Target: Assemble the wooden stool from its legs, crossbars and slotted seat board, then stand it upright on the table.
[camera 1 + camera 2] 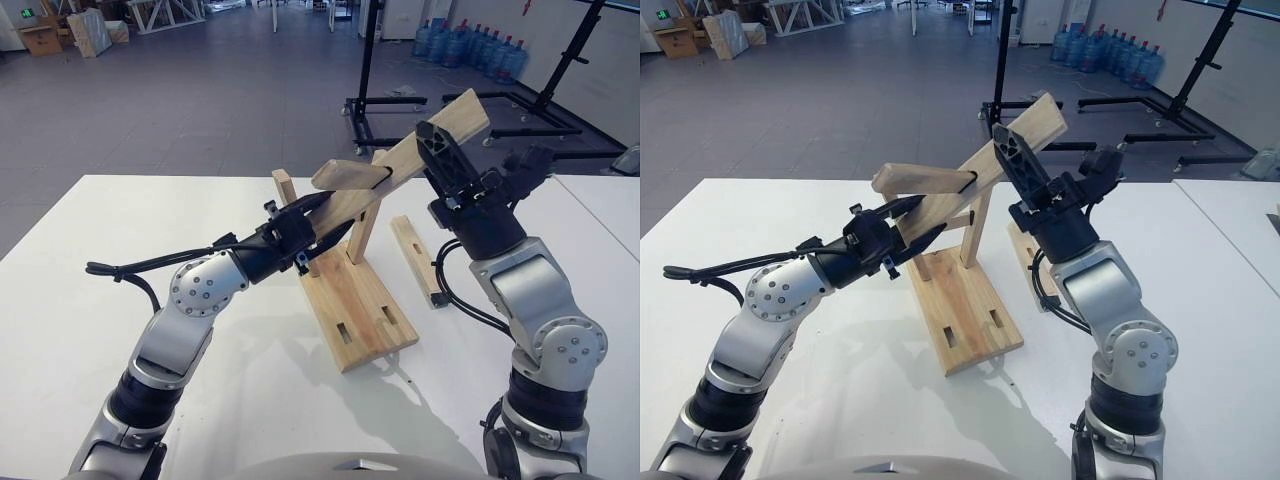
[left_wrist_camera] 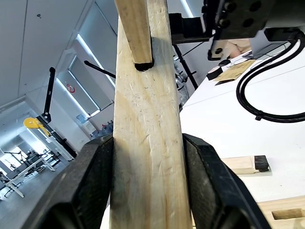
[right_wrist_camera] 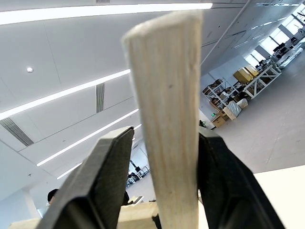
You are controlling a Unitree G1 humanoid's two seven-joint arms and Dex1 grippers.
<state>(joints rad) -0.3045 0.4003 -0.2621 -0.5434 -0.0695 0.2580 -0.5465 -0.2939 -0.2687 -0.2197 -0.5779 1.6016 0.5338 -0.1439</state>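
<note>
Well, the biggest thing is the white desk [image 1: 120,230], and the flat seat board [image 1: 350,305] lies on the middle of it with its slots facing up. Above the far end of the board, a long leg [image 1: 400,160] hangs in the air, slanting up toward 2 o'clock. One hand holds it. The left hand [image 1: 322,222] is squeezed tight on the low end, with one black finger [image 2: 90,186] pressed on each side of the wood. The right hand [image 1: 452,135] has its fingers around the high end, near the tip, but is not yet squeezed tight. A standing leg [image 1: 365,225] rises from the far end of the seat board and leans a little. Its top comes right up to the long leg, but I cannot tell if the two are joined. A loose leg [image 1: 418,258] lies flat on the desk at about 2 o'clock from the seat board, just beside it and not touching. The crossbar [image 1: 345,175] is stuck into a slot in the long leg and points out toward 9 o'clock.
</note>
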